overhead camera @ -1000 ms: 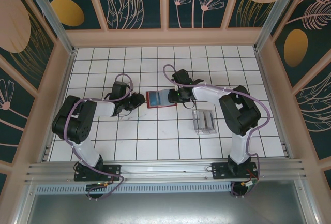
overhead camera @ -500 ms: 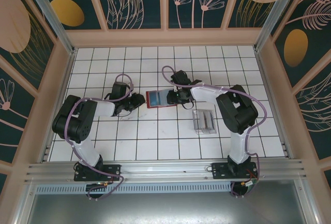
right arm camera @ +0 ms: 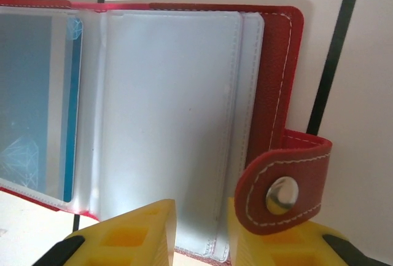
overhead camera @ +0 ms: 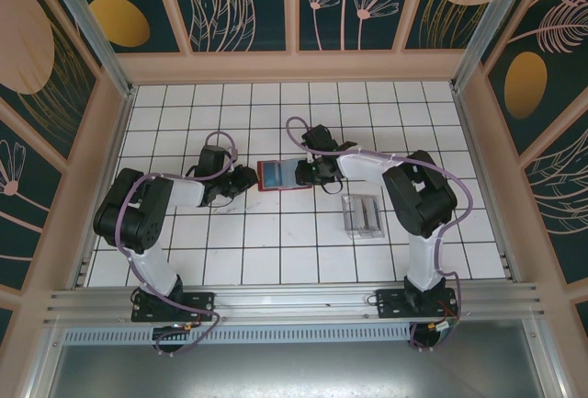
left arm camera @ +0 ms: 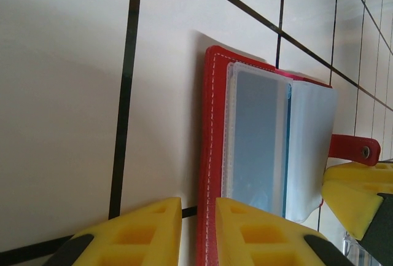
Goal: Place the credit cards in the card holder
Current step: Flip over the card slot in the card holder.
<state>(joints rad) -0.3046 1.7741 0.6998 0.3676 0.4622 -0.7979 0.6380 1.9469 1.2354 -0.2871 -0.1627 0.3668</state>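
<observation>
- The card holder (overhead camera: 280, 176) lies open near the middle of the worktop (overhead camera: 276, 260). A clear tray (overhead camera: 361, 215) sits apart at its 4 o'clock.
- One credit card (left arm camera: 258, 137) sits in a sleeve; the next sleeve looks empty.
- The left gripper (overhead camera: 246, 178) is at the holder's 9 o'clock edge, jaws narrow astride the red rim. We cannot tell if they grip.
- The right gripper (overhead camera: 310, 172) is at 3 o'clock, jaws narrow with sleeve edges between them. Whether they pinch is unclear.
- We judge the holder is being shifted toward 9 o'clock. Next, a fresh card must be squared to the empty pocket's mouth.
- Against a second earlier, the right gripper and elbow sit slightly toward 9 o'clock; the left arm is unchanged.
</observation>
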